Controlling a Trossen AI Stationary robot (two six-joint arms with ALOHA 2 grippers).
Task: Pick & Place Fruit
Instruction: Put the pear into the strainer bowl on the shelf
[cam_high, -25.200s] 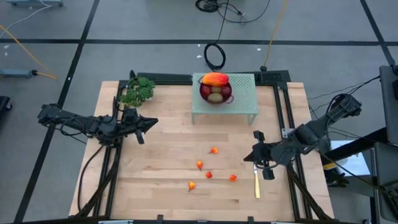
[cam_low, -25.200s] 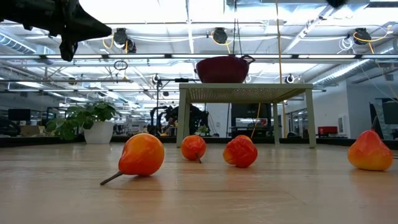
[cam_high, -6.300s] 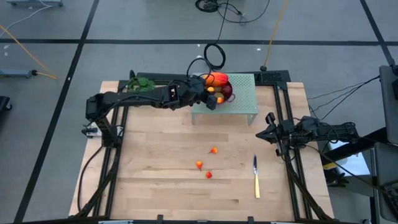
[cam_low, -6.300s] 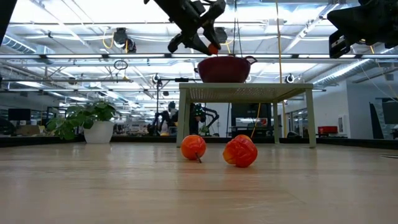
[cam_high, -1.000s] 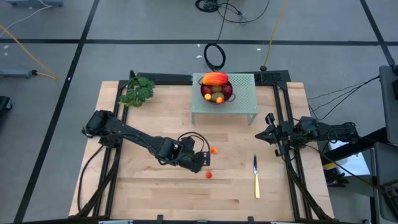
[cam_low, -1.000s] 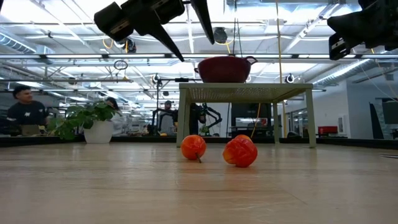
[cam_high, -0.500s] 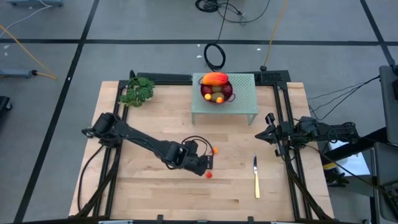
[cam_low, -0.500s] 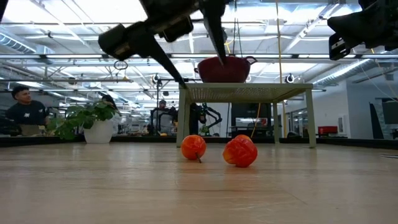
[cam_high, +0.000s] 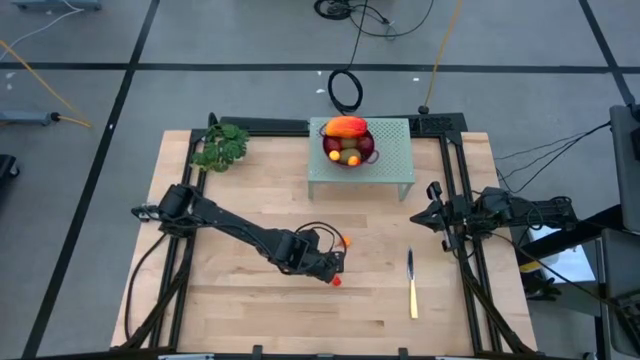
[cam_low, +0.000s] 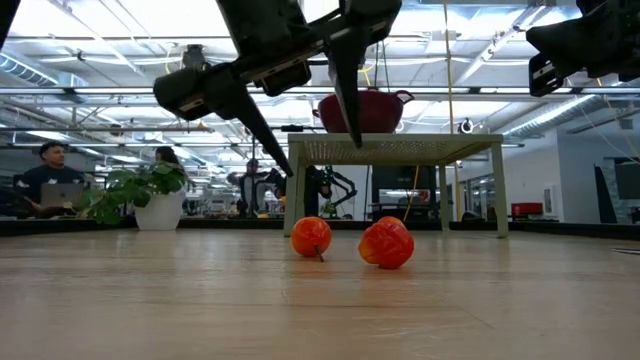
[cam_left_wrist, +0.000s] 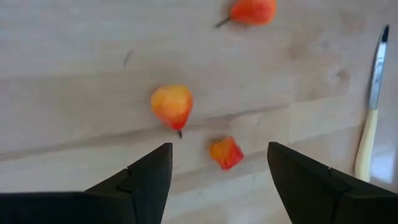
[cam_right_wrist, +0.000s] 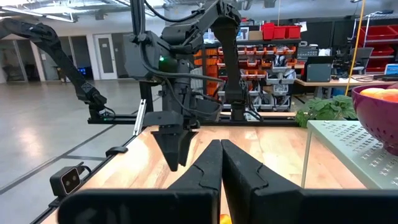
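Three tiny orange-red fruits (cam_left_wrist: 172, 104) lay on the bench (cam_high: 240, 310) at lower centre of the high view, while the rest sat in the dark red bowl (cam_high: 347, 147) on the small green stand (cam_high: 390, 160) at upper centre. The left gripper (cam_high: 335, 262) hovered over them, fingers (cam_left_wrist: 146, 177) spread and apparently empty. The right gripper (cam_high: 418, 217) waited at right, fingers pressed together, above the knife (cam_high: 411, 285).

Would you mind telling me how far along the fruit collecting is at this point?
Done: the dark red bowl on the pale green stand already holds several fruits. In hand: the left claw, open and empty, hovers over the small orange-red fruits on the wooden table. Left: three loose ones. The right claw waits shut.
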